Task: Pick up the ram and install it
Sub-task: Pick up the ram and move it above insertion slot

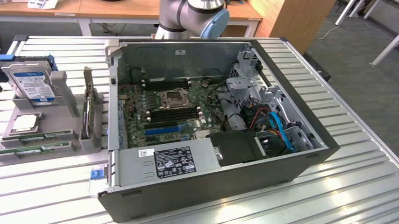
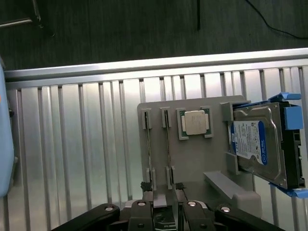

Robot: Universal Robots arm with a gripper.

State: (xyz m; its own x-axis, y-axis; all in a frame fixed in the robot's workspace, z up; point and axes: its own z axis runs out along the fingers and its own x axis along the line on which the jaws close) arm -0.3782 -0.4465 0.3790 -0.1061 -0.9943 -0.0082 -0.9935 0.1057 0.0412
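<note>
Item: the ram (image 2: 167,144), a thin green stick, is standing on its long edge in a slot of the grey holder (image 2: 192,163). It is sitting just beside a second stick (image 2: 148,144) of the same kind and near the processor (image 2: 195,122). The holder is lying on the slatted table (image 2: 96,144), beside the open computer case (image 1: 218,186), on the exterior view's left, and is also carrying the hard drive (image 2: 255,144). The ram is not yet sitting in the case. Handling, as a judgement: the stick is looking light and stiff, but thin and fragile, with bare chips on its faces and contacts along its lower edge. It is likely asking for a hold across its two flat faces near the middle of the upper edge, square to the board so that it is not twisting in the slot, and with no more squeeze than is needed. Tool: the gripper (image 2: 161,188) is hanging well above the holder with its jaws standing partly apart. It is grasping nothing and touching nothing. In the wrist view the ram is lining up roughly with the gap between the fingertips (image 2: 179,186).
</note>
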